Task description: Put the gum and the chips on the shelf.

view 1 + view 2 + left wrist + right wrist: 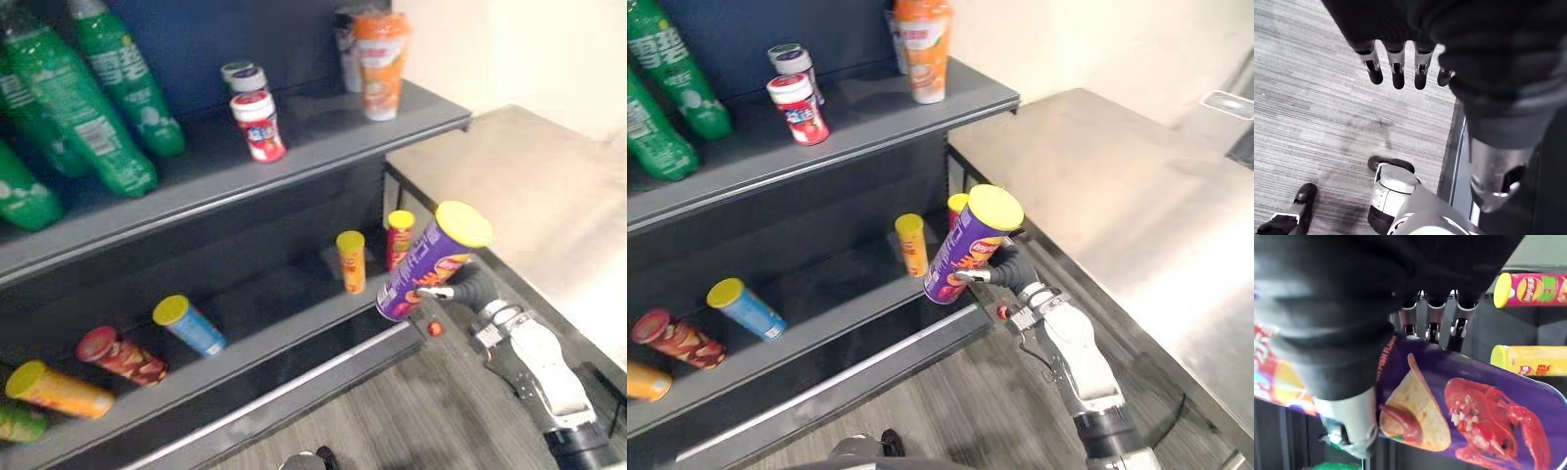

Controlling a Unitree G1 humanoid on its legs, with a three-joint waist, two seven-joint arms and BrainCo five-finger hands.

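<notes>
My right hand [1014, 266] is shut on a purple chips can [431, 259] with a yellow lid, holding it tilted just off the right end of the lower shelf [294, 338]. In the right wrist view the fingers [1430, 318] curl over the can [1474, 406], and its side shows a lobster and a chip. A red-labelled gum bottle [260, 125] stands on the upper shelf [323, 137], a second small bottle [243, 76] behind it. My left hand [1396, 68] hangs over the wood floor with relaxed fingers, holding nothing.
On the lower shelf a yellow can [351, 260] and a red can [399, 238] stand upright close to the held can. Blue [191, 325], red [122, 354] and yellow [57, 389] cans stand further left. Green bottles [98, 98] and an orange cup [380, 64] share the upper shelf. A steel counter [529, 186] runs along the right.
</notes>
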